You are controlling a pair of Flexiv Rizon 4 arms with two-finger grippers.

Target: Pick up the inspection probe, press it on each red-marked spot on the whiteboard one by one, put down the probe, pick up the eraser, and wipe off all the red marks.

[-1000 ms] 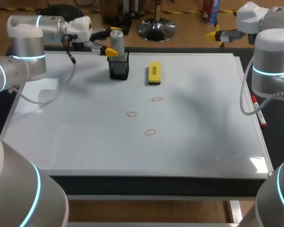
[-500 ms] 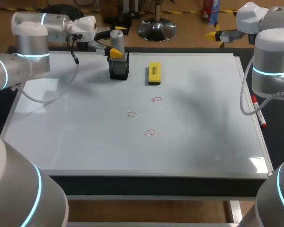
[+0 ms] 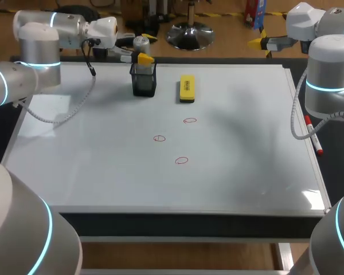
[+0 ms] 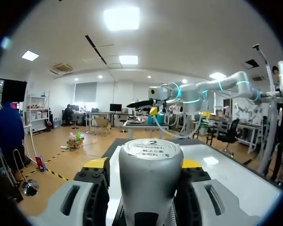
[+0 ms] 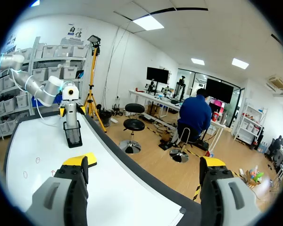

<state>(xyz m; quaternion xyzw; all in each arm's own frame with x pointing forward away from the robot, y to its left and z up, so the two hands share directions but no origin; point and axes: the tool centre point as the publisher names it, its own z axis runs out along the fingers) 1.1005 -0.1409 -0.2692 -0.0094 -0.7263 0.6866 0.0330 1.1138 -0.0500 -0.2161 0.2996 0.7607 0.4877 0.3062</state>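
whiteboard (image 3: 103,172): lies flat and covers most of the table.
left arm (image 3: 40,34): comes in at the far-left corner and reaches across to the holder.
right arm (image 3: 329,69): at the right edge, wrist up past the far-right corner.
right gripper (image 5: 146,162): fingers wide apart with nothing between them, off the board's far edge.
left gripper (image 4: 144,163): closing around the probe's upper body, one finger on each side, not yet gripping it.
holder (image 3: 144,83): black cup, upright, near the far edge, left of centre.
eraser (image 3: 187,89): yellow, flat on the board, just right of the holder, not touching it.
probe (image 3: 141,43): grey cylinder, upright, lower end in the holder, round cap above the fingers.
marker (image 3: 313,136): lies along the board's right frame.
red marks: three small circles mid-board, apart from one another (image 3: 190,120), (image 3: 159,138), (image 3: 182,161).
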